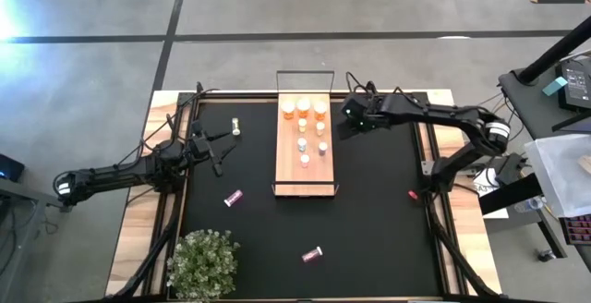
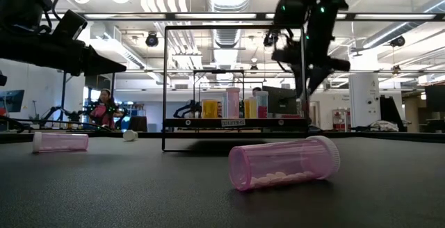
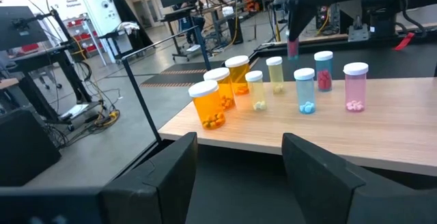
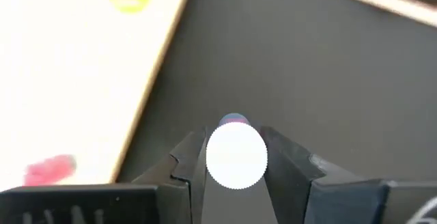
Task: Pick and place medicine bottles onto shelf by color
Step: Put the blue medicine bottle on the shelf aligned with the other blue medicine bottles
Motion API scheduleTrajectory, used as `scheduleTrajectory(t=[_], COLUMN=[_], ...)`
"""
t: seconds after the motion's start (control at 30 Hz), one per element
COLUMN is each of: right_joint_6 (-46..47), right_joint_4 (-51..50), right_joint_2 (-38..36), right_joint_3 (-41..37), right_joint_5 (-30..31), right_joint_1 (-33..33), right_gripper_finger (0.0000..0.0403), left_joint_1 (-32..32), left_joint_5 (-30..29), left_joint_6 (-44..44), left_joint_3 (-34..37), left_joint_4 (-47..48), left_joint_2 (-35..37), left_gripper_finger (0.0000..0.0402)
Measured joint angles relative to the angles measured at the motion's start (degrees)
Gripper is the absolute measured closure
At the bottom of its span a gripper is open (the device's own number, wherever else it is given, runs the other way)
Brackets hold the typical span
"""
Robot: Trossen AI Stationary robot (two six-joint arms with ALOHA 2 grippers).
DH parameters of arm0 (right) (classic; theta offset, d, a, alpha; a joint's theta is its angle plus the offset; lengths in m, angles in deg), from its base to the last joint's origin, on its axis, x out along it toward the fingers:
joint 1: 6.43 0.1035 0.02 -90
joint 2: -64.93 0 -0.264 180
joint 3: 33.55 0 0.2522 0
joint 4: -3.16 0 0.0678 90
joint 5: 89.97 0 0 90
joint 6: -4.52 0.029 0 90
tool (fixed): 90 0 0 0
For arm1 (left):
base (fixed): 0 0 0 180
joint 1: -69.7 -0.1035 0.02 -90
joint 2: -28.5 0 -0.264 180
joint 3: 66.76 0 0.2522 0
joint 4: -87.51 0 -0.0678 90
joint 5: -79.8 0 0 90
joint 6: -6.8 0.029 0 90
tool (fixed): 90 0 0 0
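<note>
On the black mat [image 1: 388, 201], the wooden shelf [image 1: 288, 169] carries orange, yellow, blue and pink bottles [image 3: 235, 74], while two more pink ones [image 2: 284, 162] lie on the mat. The right gripper [image 4: 235, 161] is clenched on a white-capped bottle [image 4: 236, 154] just beside the shelf's edge. The left gripper [image 3: 239, 176] waits with jaws released, facing the shelf, with a busy workshop beyond.

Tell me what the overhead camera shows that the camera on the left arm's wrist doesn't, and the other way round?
Only the high view shows the pink bottles lying on the black mat, one nearer the left gripper, one near the front edge, plus a potted plant.

Only the left wrist view shows the pills inside the bottles, such as the orange bottle.

Both show the shelf and the right gripper beside it, shut on a bottle.
</note>
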Motion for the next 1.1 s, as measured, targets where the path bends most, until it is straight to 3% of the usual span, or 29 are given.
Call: scheduleTrajectory(t=[0.37, 0.77, 0.9, 1.1], right_joint_6=[-1.7, -10.8, -16.3, -20.3], right_joint_4=[0.9, 11.6, 16.0, 13.1], right_joint_2=[0.2, 0.2, 1.5, 8.2], right_joint_3=[6.0, 6.2, 6.3, 14.1], right_joint_5=[6.7, 6.5, 3.9, 1.1], right_joint_1=[9.6, 14.4, 14.8, 14.7], right_gripper_finger=[0.0295, 0.0296, 0.0296, 0.0296], left_joint_1=[0.0, 0.0, 0.0, 0.0], left_joint_5=[0.0, 0.0, 0.0, 0.0], left_joint_6=[0.0, 0.0, 0.0, 0.0], left_joint_3=[0.0, 0.0, 0.0, 0.0], left_joint_4=[0.0, 0.0, 0.0, 0.0], left_joint_2=[0.0, 0.0, 0.0, 0.1], left_gripper_finger=[0.0203, 0.0203, 0.0203, 0.0203])
